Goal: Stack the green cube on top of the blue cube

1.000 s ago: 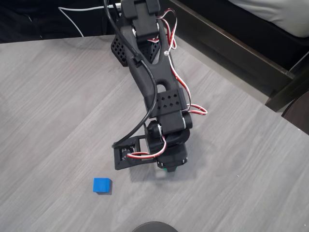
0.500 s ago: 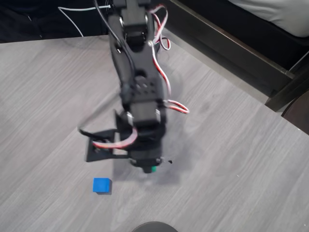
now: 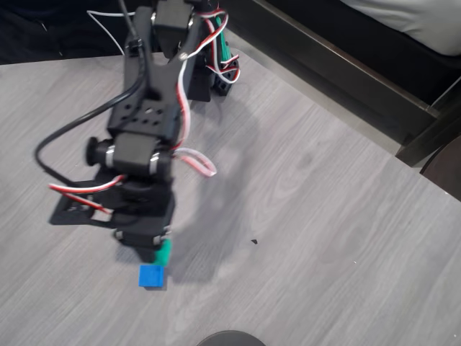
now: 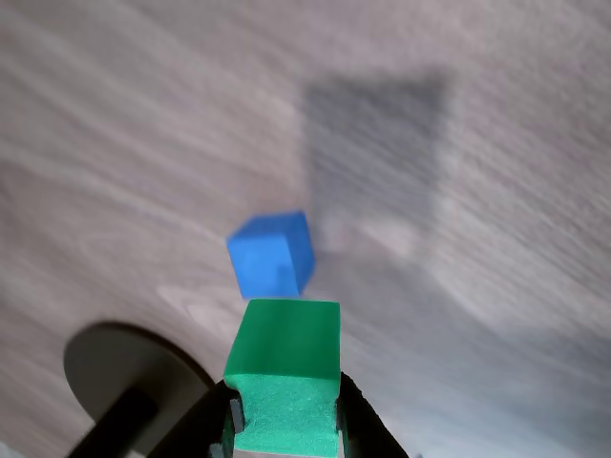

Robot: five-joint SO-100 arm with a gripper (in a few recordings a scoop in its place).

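Gripper: the gripper (image 4: 284,420) is clamped on the green cube (image 4: 284,372), black fingers pressing its two sides in the wrist view.
Green cube: held off the grey wood-grain table (image 3: 324,216), close to the blue cube (image 3: 152,276).
Blue cube: resting on the table, uncovered.
Overhead view: green (image 3: 164,251) peeks out below the arm, just above the blue.

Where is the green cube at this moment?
The green cube is clamped in the gripper at the bottom centre of the wrist view, raised above the table; in the overhead view it hangs just above-right of the blue cube.
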